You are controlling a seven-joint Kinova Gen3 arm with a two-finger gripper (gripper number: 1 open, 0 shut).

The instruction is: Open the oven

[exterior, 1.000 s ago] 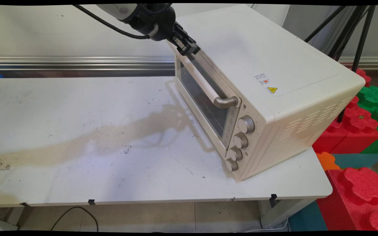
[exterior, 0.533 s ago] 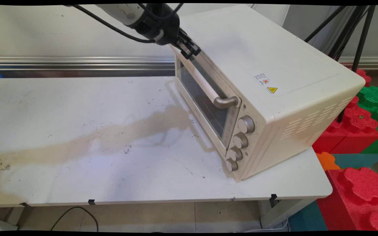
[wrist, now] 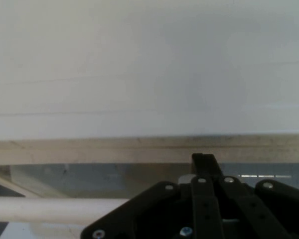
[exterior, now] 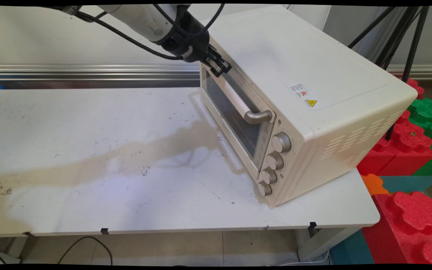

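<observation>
Gripper (exterior: 221,69) high over the table's (exterior: 88,112) far edge, pushed up to the toaster oven's (exterior: 294,75) front at the far upper corner of the door (exterior: 231,112). Fingers drawn together, narrow, nothing between them. Black cables (exterior: 126,35) looping off the wrist behind.

From the hand camera: gripper (wrist: 204,162) with one fingertip showing at the seam where the door's glass meets the cream strip above it; touching or just shy of the door, hard to tell from either view. Door handle (wrist: 50,209) running across below and to one side of the fingers, not gripped.

Cream toaster oven on the table's right end, set at an angle, door shut and facing the table's left and near side. White bar handle (exterior: 238,107) with metal ends slanting down the door's top. Four metal knobs (exterior: 275,161) in a column at the front's near end, close to the table's near right corner. Small warning sticker (exterior: 311,103) on the oven's top.

Brownish shadow of the arm trailing from the oven's foot toward the table's left edge. Aluminium rail (exterior: 88,69) along the wall beyond the far edge. Red foam blocks (exterior: 411,217) and green foam blocks (exterior: 426,112) stacked off the right edge, black tripod legs (exterior: 407,37) above them.
</observation>
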